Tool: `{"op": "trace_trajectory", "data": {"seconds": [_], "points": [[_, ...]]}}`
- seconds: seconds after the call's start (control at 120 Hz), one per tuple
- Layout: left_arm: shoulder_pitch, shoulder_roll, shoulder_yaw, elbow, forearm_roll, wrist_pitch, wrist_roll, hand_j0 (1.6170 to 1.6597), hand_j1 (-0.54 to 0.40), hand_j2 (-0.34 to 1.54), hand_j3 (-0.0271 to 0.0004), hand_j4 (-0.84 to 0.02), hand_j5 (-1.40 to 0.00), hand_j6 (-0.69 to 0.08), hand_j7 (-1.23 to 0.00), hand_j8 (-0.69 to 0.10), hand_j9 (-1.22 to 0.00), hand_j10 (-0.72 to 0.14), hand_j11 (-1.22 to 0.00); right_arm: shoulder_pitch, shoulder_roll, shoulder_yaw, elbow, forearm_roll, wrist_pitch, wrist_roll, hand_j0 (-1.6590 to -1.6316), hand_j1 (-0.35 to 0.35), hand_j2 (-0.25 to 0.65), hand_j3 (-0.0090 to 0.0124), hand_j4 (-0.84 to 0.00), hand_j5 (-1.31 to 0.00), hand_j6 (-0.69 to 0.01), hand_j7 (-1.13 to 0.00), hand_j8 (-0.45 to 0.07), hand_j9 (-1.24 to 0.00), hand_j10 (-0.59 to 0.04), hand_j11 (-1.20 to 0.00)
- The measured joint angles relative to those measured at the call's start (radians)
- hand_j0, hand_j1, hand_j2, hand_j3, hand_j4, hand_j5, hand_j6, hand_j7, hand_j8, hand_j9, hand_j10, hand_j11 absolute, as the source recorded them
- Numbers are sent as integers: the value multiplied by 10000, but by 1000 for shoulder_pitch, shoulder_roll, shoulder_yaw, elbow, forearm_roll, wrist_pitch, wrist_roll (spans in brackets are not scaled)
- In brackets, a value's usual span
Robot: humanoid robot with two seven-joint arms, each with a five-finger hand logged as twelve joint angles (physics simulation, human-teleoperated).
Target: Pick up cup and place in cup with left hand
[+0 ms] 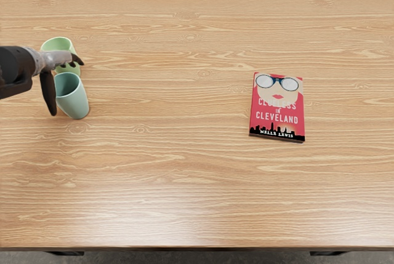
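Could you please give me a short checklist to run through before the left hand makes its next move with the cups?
1. Left hand at the cups: ok, it is over the gap between them, at the picture's left.
2. Teal cup standing upright: ok, as far as this view shows.
3. Firm grip on the teal cup: cannot tell, contact is not clear from above.
4. Green cup with its mouth unobstructed: cannot tell, the hand hides part of it.
5. One cup inside the other: not ok, they are separate.
6. Red "Cleveland" book out of the way: ok, it lies well to the right of both cups.
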Motion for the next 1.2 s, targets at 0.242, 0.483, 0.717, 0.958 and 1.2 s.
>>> {"op": "trace_trajectory", "data": {"seconds": [0.242,0.483,0.717,0.958,1.2], "points": [[27,-19,2,1,59,67,0,16580,917,462,0,-2226,-2823,-2242,-2820,-2237,-2817,-2217,-2815,0,0,0,-8,0,0,-1,-16581,-3105,-64,0,-322,-417,-322,-417,-321,-417,-321,-417],[51,-25,2,22,76,74,0,16580,593,521,0,-2497,-3178,-2511,-3175,-2507,-3172,-2488,-3170,0,0,0,-9,0,0,-1,-16581,-3104,-64,0,-322,-418,-323,-418,-322,-418,-321,-418],[64,-29,2,43,78,76,0,16580,253,582,0,-2781,-3549,-2795,-3546,-2792,-3543,-2774,-3541,0,0,-1,-9,0,0,-1,-16581,-3103,-65,0,-324,-420,-324,-420,-323,-420,-323,-420],[72,-62,2,55,80,78,-1,16580,-340,681,0,-3290,-4179,-3302,-4176,-3678,-4188,-3270,-4186,-2,0,-1,-9,0,0,-1,-16581,-3104,-65,0,-324,-419,-324,-419,-324,-419,-323,-419],[72,-62,2,68,79,75,-1,16559,-895,1494,0,-3749,-4998,-3346,-5019,-3135,-5038,-3702,-5027,-3,0,-1,-9,0,0,-1,-16581,-3104,-65,0,-323,-419,-324,-419,-323,-419,-322,-419]]}}
